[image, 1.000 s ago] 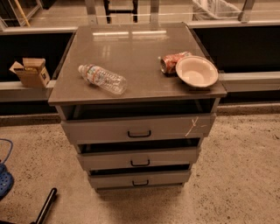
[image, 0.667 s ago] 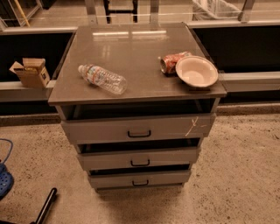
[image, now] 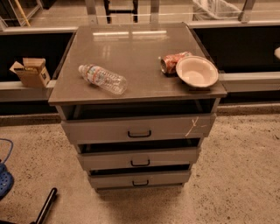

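A grey drawer cabinet (image: 131,52) stands in the middle of the camera view. A clear plastic water bottle (image: 103,78) lies on its side on the left of the top. At the right edge of the top sits a white bowl (image: 197,71), and a red can (image: 173,62) lies on its side just left of it, touching it. The three drawers are each pulled out a little; the top drawer (image: 139,128) has a scratch mark at its right. Only the tip of my gripper is in view, at the right edge, and nothing is held that I can see.
A small open cardboard box (image: 30,72) sits on a ledge to the cabinet's left. A black bar (image: 46,205) lies on the speckled floor at the bottom left, near a blue object (image: 5,183). Railings and a white bin (image: 216,8) lie behind.
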### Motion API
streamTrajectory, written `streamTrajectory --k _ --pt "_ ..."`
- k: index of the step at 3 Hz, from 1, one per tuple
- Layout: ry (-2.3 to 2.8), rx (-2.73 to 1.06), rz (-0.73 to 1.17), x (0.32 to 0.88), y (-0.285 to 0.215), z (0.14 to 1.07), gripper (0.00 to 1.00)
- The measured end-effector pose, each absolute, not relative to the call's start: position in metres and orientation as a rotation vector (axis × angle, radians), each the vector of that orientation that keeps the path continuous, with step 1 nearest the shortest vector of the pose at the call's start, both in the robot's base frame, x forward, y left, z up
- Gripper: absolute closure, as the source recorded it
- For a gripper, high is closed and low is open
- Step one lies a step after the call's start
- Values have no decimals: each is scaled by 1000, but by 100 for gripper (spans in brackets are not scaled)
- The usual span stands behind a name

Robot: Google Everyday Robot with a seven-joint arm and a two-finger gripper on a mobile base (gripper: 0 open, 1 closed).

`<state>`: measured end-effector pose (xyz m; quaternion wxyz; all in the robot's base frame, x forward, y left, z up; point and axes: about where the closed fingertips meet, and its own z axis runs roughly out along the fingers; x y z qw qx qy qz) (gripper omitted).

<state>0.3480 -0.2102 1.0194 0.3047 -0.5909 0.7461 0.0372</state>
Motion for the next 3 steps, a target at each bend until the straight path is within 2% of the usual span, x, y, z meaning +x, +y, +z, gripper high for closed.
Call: streamTrajectory --k 2,3 --pt "1924 -1567 388 356 -195 894 0" --pt "1924 -1567 388 356 -195 894 0"
